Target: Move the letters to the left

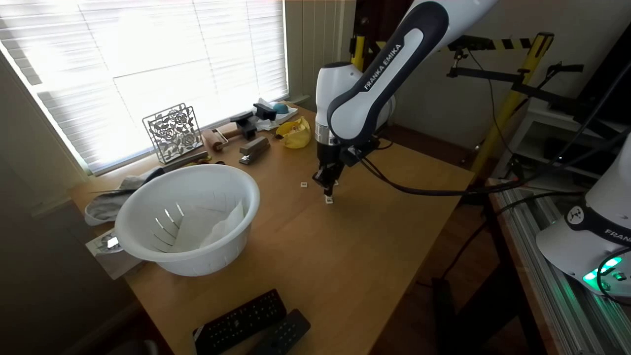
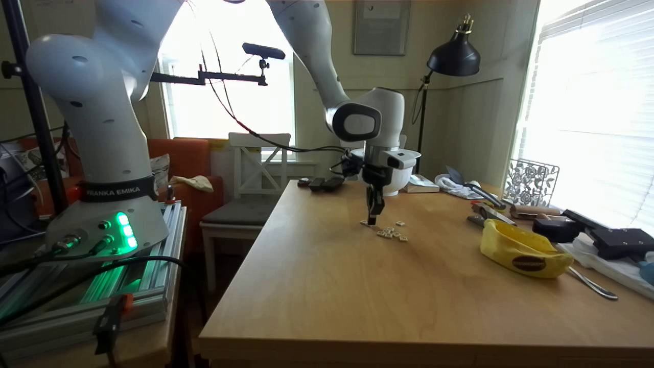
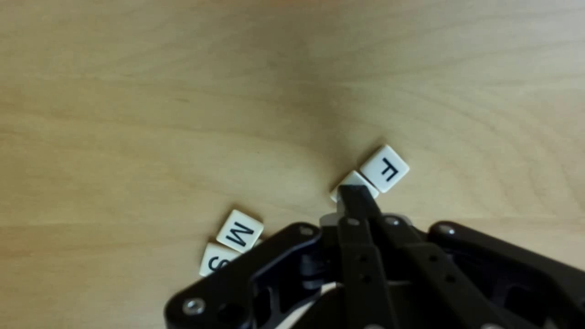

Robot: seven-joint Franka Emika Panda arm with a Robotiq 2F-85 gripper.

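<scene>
Notably, small square white tiles with black letters [image 2: 389, 233] lie in scattered groups on the pale wooden counter [image 2: 383, 291], beside and beneath the slim black pincer [image 2: 372, 220], which is closed, its fingers [image 3: 358, 201] side by side with nothing seen between them. Wrist view: the white tile marked F [image 3: 385, 168] adjoins a white tile [image 3: 355, 178] (its letter cannot be read) partly hidden behind a fingertip; the white tile marked M [image 3: 240, 231], and a half-covered white tile apparently marked S [image 3: 215, 259], sit apart from this pair. The step is presumably a push, not a grasp. Principal hazards: a narrow tip bearing on a single tile may turn it, leaving F behind; excess downward force could pin or tilt the masked tile, though contact cannot be confirmed; a tip raised too high would skim over such low pieces. A sweep serving this pair alone would strand the rest, and an overlong one, if aimed that way, could run tiles against the white slotted plastic bowl [image 1: 217, 261].
</scene>
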